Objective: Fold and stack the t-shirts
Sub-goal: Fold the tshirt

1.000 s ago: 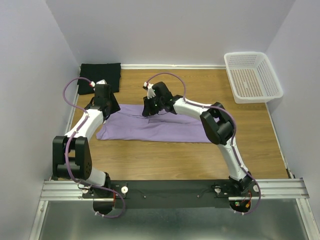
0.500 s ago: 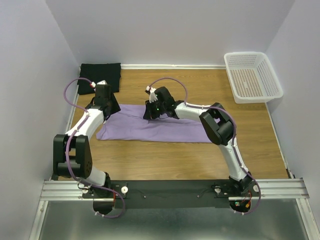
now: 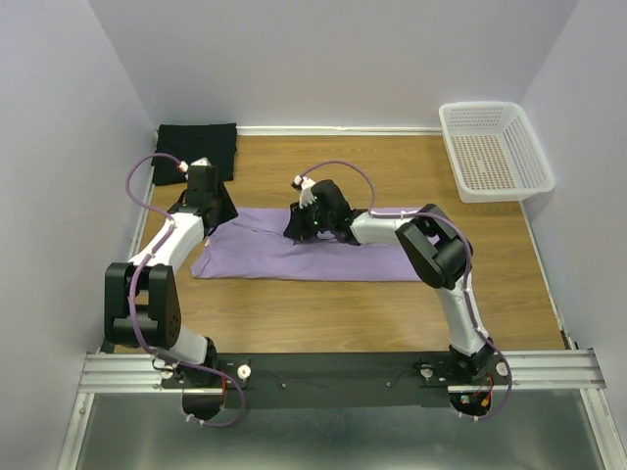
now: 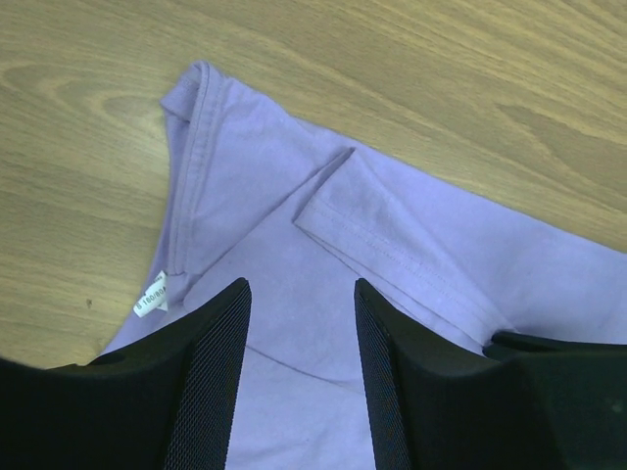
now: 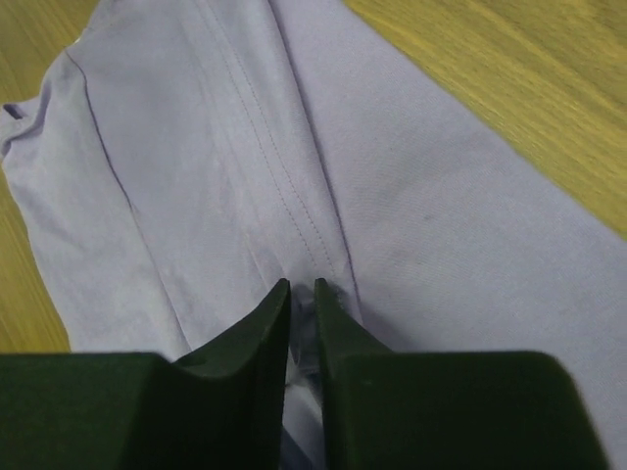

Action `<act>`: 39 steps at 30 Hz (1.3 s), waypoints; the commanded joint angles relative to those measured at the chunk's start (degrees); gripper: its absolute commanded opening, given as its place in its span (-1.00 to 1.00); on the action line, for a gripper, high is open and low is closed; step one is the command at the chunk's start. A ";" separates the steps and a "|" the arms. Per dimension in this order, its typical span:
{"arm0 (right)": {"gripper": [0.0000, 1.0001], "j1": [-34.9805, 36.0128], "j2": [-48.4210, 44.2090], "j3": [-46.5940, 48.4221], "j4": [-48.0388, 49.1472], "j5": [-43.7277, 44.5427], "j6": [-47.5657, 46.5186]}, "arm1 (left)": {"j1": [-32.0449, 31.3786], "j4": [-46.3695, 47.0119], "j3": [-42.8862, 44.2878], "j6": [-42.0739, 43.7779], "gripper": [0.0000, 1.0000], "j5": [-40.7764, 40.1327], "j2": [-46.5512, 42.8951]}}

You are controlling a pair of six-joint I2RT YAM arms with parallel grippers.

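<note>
The lavender t-shirt [image 3: 294, 255] lies flat on the wooden table as a long strip, folded lengthwise. My left gripper [image 3: 217, 211] hangs open just above its left end, by the collar [image 4: 196, 137] and a folded-in sleeve [image 4: 392, 245]; the fingers [image 4: 220, 362] straddle bare cloth and hold nothing. Well inside the strip, near the middle, my right gripper [image 3: 299, 230] is shut on a small ridge of the lavender cloth [image 5: 196, 147], pinched between its tips [image 5: 302, 286]. The black t-shirt [image 3: 196, 149] lies folded in the far left corner.
A white perforated basket [image 3: 495, 147] stands at the far right against the wall. Walls enclose the table on the left, back and right. Bare wood [image 3: 392, 176] stretches between the lavender shirt and the basket.
My right gripper has shifted a little right and toward the near edge over the shirt, its elbow dropping lower. The left arm has stayed put.
</note>
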 commanded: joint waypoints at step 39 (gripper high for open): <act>-0.12 -4.89 -31.40 -33.57 -49.54 10.68 4.36 | -12.82 -8.57 13.69 -9.70 0.14 0.07 24.80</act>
